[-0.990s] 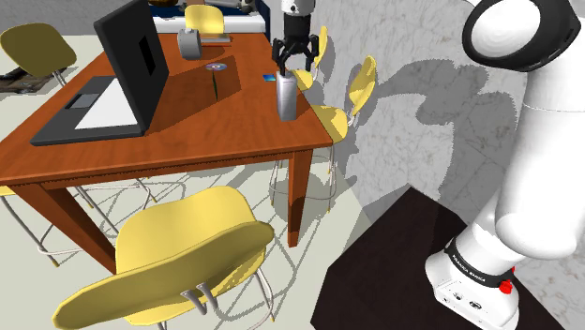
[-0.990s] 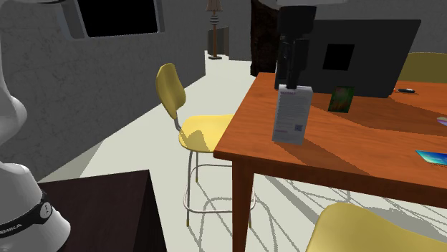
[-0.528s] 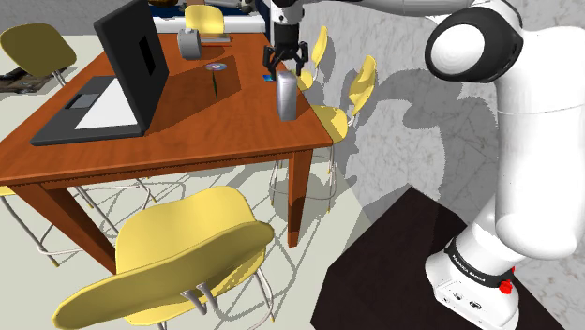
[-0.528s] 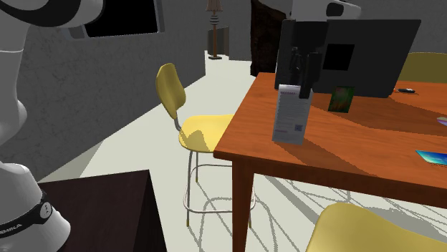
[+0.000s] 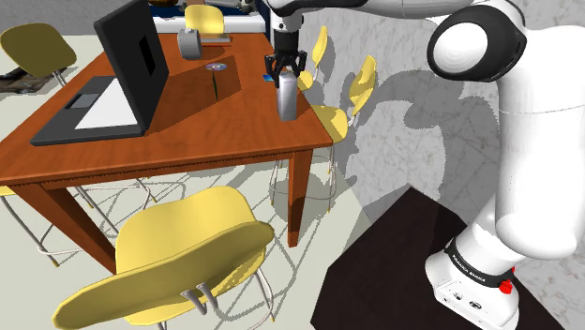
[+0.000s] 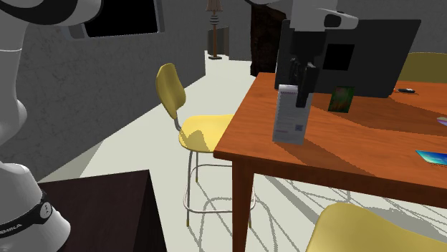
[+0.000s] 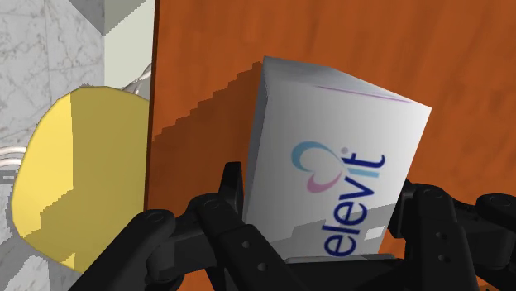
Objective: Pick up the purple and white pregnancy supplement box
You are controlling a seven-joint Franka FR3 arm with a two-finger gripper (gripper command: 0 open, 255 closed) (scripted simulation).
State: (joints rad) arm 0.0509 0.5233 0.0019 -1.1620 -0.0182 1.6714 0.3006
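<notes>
- The white box (image 5: 287,97) with "elevit" in blue lettering stands upright on the brown worktop (image 5: 216,131), at upper middle of the shoulder view, near the worktop's right edge.
- The jaws are released and spread. One sits on each side of the box's top, close to its sides.
- A black laptop (image 5: 131,47) stands open at upper left.
- A yellow chair (image 6: 188,129) stands beside the worktop, left of centre in the second exterior view.

White robot arm with dark joints (image 5: 525,141) rises upright, bends at a high elbow and reaches far out across the shoulder view's top. Its all-black two-finger gripper (image 5: 284,75) points straight down, fingers (image 7: 225,207) spread apart.
</notes>
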